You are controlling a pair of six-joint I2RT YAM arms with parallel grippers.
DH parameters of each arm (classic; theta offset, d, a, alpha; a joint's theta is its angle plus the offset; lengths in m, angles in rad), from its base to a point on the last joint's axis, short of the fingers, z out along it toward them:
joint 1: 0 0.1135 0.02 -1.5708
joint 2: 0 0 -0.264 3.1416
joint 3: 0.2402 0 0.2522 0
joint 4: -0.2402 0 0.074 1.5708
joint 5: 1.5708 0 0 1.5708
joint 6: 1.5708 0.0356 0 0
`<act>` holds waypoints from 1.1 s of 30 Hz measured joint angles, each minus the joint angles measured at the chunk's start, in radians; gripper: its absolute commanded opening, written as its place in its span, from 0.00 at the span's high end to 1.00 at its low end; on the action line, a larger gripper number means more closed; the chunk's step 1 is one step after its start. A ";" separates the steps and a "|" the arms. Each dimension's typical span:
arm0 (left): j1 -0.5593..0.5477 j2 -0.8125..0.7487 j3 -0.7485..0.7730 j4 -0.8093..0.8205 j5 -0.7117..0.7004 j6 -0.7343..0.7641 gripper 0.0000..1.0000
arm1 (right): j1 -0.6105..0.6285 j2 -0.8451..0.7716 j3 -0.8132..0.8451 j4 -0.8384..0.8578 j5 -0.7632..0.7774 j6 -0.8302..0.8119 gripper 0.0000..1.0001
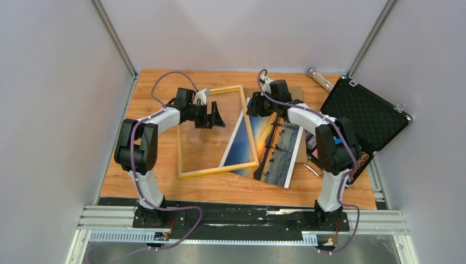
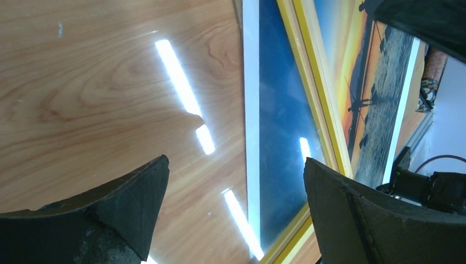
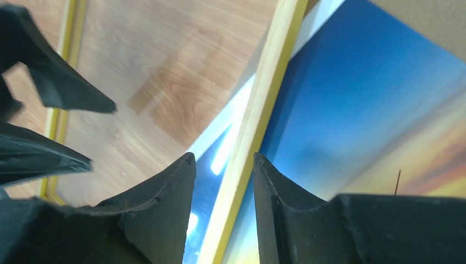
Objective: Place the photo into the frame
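Observation:
The yellow frame (image 1: pixel 217 170) lies on the table, glass reflecting the lights, its right rail resting over the photo (image 1: pixel 277 144). The sunset photo lies at an angle, its blue left part under the glass (image 2: pixel 277 110). My left gripper (image 1: pixel 215 119) hangs wide open over the pane, holding nothing (image 2: pixel 236 170). My right gripper (image 1: pixel 254 108) sits at the upper part of the right rail. In the right wrist view the rail (image 3: pixel 269 93) runs between the partly open fingers (image 3: pixel 222 165), close to the right finger, with blue photo (image 3: pixel 357 110) showing on both sides.
A black foam-lined case (image 1: pixel 365 118) stands open at the right edge. A brown board (image 1: pixel 295 91) pokes out behind the photo's far end. A clear cylinder (image 1: pixel 319 78) lies at the back right. Grey walls close in on three sides.

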 measured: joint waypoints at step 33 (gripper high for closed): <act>0.156 -0.304 0.050 -0.301 -0.124 0.267 0.00 | 0.137 -0.006 -0.165 0.053 -0.193 -0.090 0.62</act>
